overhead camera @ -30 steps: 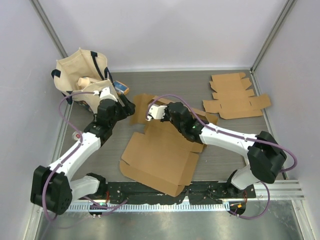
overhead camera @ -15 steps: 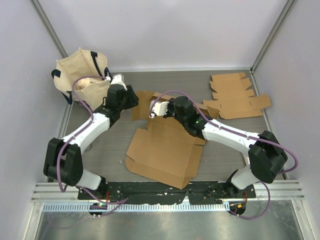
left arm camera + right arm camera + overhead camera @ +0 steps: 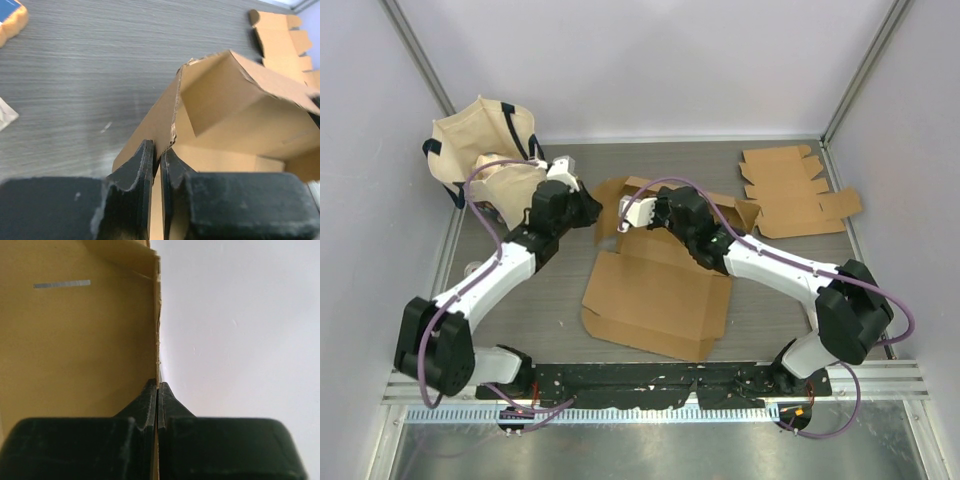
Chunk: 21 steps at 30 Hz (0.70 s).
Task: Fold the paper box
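The paper box (image 3: pixel 660 300) is a brown cardboard blank lying half unfolded in the middle of the table, its far flaps lifted. My left gripper (image 3: pixel 590 207) is at the box's raised left flap. In the left wrist view its jaws (image 3: pixel 159 150) are shut on that flap's torn edge, with the box (image 3: pixel 235 100) rising behind them. My right gripper (image 3: pixel 658 212) holds the lifted far wall from the other side. In the right wrist view it (image 3: pixel 158 387) is shut on the thin edge of a cardboard panel (image 3: pixel 75 340).
A beige canvas tote bag (image 3: pixel 480 150) stands at the back left, close to my left arm. A flat cardboard blank lies at the back right. A blue and orange item (image 3: pixel 10 20) lies on the table beyond the left gripper.
My left gripper swung right to the box's left flap and closed on it. The box slid right and toward the back while my right gripper stayed shut on it.
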### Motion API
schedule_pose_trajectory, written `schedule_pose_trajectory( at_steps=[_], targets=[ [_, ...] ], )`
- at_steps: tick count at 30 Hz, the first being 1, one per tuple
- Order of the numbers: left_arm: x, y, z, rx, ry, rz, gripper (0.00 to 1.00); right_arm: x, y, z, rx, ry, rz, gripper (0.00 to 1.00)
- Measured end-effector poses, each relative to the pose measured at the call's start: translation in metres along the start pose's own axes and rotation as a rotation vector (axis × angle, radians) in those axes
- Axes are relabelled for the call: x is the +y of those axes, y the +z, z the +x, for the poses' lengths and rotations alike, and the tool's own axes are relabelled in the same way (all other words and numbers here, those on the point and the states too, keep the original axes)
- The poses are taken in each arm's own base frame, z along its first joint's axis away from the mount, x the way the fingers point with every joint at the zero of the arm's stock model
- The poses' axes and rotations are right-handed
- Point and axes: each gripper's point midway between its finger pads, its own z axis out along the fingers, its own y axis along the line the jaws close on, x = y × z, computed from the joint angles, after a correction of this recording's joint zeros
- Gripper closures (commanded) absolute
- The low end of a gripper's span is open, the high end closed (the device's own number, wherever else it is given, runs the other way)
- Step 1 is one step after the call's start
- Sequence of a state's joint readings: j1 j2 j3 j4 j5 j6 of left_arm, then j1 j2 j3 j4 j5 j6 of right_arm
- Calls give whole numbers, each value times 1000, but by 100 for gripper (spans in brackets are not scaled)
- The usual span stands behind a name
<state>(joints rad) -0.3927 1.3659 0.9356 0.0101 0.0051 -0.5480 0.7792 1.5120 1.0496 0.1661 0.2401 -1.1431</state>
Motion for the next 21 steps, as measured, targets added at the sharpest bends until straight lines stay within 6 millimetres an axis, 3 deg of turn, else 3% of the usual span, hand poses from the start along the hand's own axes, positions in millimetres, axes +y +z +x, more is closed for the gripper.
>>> schedule_pose_trajectory(
  at_steps=[4, 7, 11, 15, 18, 19, 21],
  targets=[
    [-20, -26, 14, -48, 8, 92, 88, -2, 0, 1, -6, -26, 44, 98],
    [-29, -36, 30, -57, 18, 142, 88, 7, -1, 1, -16, -50, 59, 98],
    [-27, -37, 60, -28, 24, 143, 88, 27, -3, 1, -14, -71, 47, 97],
    [-24, -37, 68, -41, 5, 139, 86, 38, -9, -3, -28, -98, 86, 96],
    [-20, -39, 69, -54, 0, 126, 73, 42, -14, -3, -33, -107, 122, 96],
    [-18, -40, 70, -57, 0, 122, 61, 42, -16, -3, -34, -109, 131, 96],
    [-14, -44, 72, -56, 4, 112, 49, 41, -18, -2, -36, -106, 142, 96]
  ],
)
